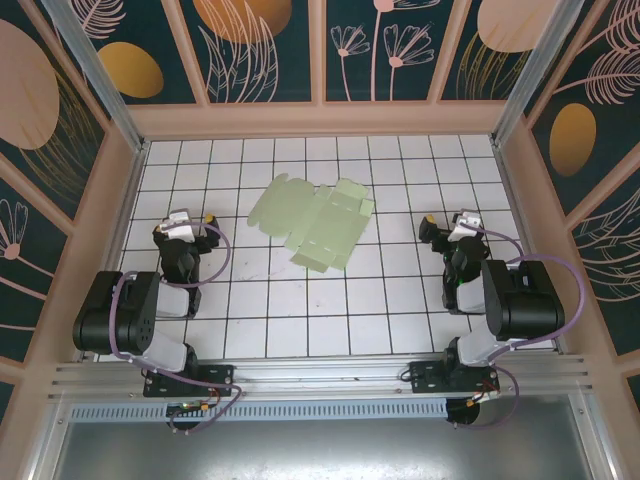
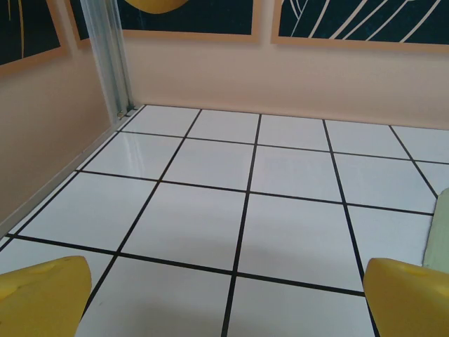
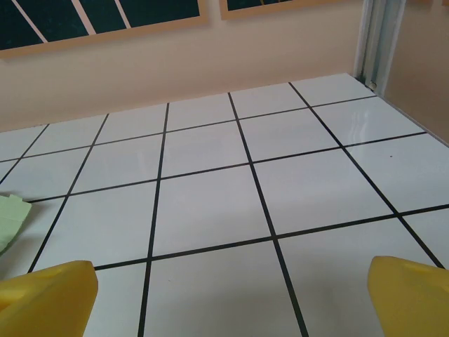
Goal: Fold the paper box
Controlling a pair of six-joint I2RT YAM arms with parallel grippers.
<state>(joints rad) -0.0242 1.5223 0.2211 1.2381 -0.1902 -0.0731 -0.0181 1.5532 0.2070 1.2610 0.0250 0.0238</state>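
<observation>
Now | left gripper (image 2: pixel 224 298) and right gripper (image 3: pixel 230 298) gape wide, empty | paper box (image 1: pixel 312 222) lies flat, unfolded | you slide under opposite flaps, lift evenly

The paper box (image 1: pixel 312 222) is pale mint green — plain. The table (image 1: pixel 300 320) under it is white with a black grid. The walls (image 1: pixel 265 60) beyond the box are dark teal, with gold ovals and pink line-drawn plants.

No legible text, label, brand, number or sign. Paper box (image 1: pixel 312 225): plain mint-green card, unprinted. Desk (image 1: pixel 300 320): white tiles, black grid lines. Wall panels (image 1: pixel 260 50): leaf, flower and orange-disc patterns, wordless.
</observation>
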